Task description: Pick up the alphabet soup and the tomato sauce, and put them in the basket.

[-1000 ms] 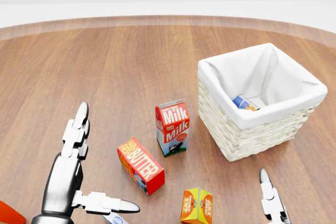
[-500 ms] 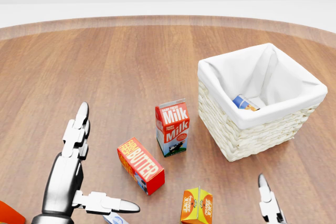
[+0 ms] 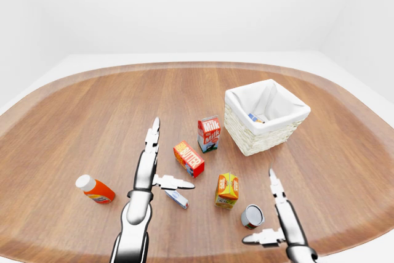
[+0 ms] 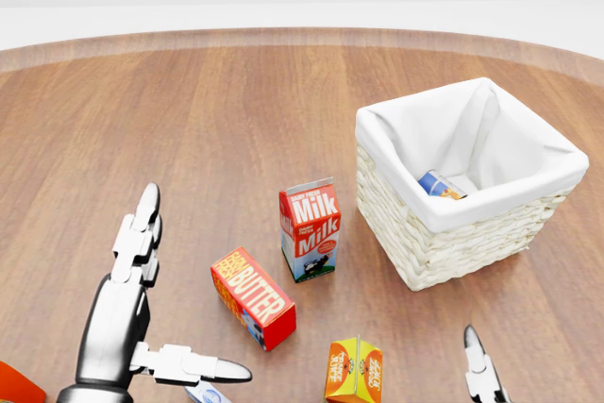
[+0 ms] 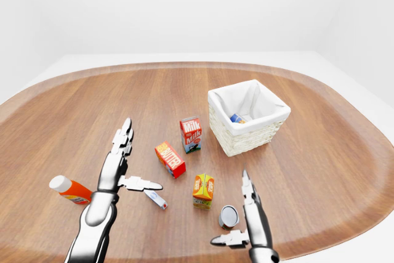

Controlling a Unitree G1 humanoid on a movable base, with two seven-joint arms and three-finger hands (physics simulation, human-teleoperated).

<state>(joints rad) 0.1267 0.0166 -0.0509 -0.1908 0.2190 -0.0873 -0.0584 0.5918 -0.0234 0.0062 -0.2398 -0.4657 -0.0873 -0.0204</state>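
A white-lined wicker basket (image 4: 444, 243) stands at the right of the head view, with a blue and orange can (image 4: 440, 185) lying inside it. A grey can (image 3: 252, 216) lies on its side on the wooden table at the bottom of the left-eye view. My right hand (image 3: 263, 209) is open, its fingers and thumb standing just right of and below that can, not closed on it. My left hand (image 4: 165, 318) is open and empty at the lower left, left of the butter box. I cannot read either can's label.
A milk carton (image 4: 310, 230) stands left of the basket. A red butter box (image 4: 253, 297) and an orange juice carton (image 4: 354, 371) lie below it. An orange bottle (image 3: 95, 190) lies at the left. A small tube (image 3: 177, 199) lies under my left thumb.
My right hand's fingertip has dropped lower in the head view. The left hand and all the objects have stayed put.
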